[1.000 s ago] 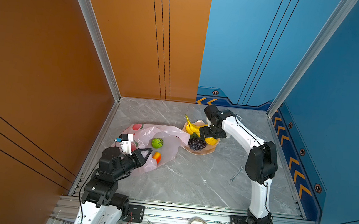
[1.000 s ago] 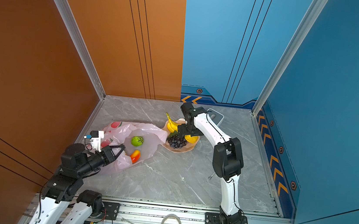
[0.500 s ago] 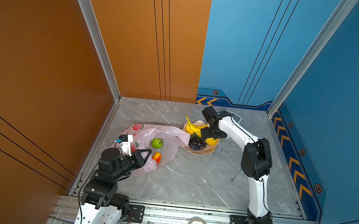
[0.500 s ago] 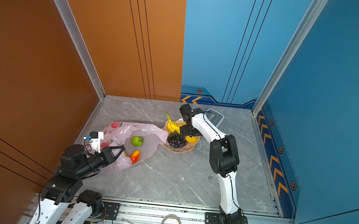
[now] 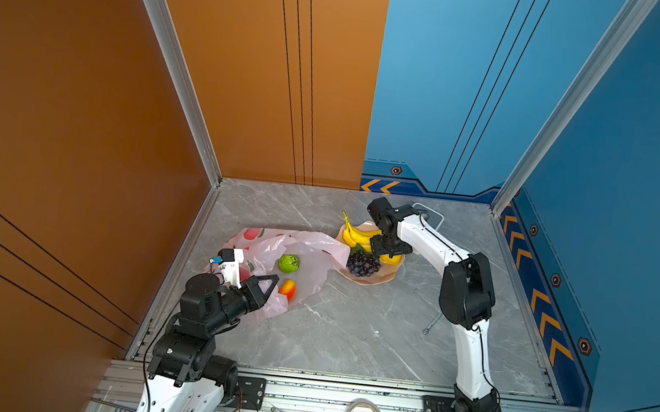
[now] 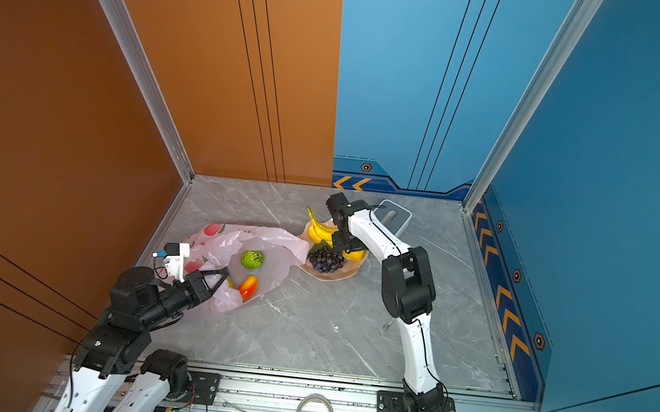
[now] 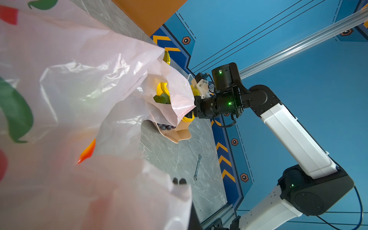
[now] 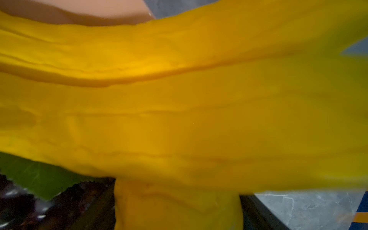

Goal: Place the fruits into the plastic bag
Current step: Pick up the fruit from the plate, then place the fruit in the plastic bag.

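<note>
Bananas (image 5: 355,235) share the plate (image 5: 370,281) with grapes (image 5: 362,264). Your right pincer (image 5: 388,247) is over them, grip unclear. Your left pincer (image 5: 273,285) pinches the bag (image 5: 315,251).

Left tool (image 5: 274,280) closed, right tool (image 5: 388,250) perhaps ajar.

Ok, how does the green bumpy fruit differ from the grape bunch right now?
The green bumpy fruit is one round ball; the grape bunch is a dark purple cluster. The green fruit lies on the plastic bag; the grapes sit on the beige plate. Neither is gripped; both are small glossy fruits.
</note>
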### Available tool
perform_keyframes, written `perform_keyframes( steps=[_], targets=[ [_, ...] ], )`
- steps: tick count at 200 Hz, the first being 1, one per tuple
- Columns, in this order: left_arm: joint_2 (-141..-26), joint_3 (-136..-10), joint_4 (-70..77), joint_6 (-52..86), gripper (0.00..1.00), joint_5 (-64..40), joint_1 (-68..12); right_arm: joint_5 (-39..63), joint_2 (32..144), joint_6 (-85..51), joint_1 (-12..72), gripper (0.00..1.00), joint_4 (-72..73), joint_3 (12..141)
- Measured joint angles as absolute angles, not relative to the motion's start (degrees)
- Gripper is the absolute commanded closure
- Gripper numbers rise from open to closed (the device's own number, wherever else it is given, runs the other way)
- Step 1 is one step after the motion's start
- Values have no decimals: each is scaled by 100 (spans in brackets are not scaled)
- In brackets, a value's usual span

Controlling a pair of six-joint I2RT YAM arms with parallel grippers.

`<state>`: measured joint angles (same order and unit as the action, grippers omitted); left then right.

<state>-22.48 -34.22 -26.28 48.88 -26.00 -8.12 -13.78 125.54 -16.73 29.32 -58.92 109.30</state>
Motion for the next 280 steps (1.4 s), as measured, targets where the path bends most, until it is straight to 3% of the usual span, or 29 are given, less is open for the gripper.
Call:
perform_keyframes(
  steps=[52, 164, 280],
  targets=[
    [-2248, -3422, -2648, 4888, 100, -2600, -812, -1422, 12554, -1671, 2993, 32, -5894, 10932],
    [-2250, -3422, -2646, 4888, 100, -2600, -801, -1457, 12033, -1693, 3089, 33, -5894, 10932],
    [-2274, -3422, -2545, 5052, 100, -2650, -781, -248, 10556, -2152, 3124, 33, -5894, 10868]
  ],
)
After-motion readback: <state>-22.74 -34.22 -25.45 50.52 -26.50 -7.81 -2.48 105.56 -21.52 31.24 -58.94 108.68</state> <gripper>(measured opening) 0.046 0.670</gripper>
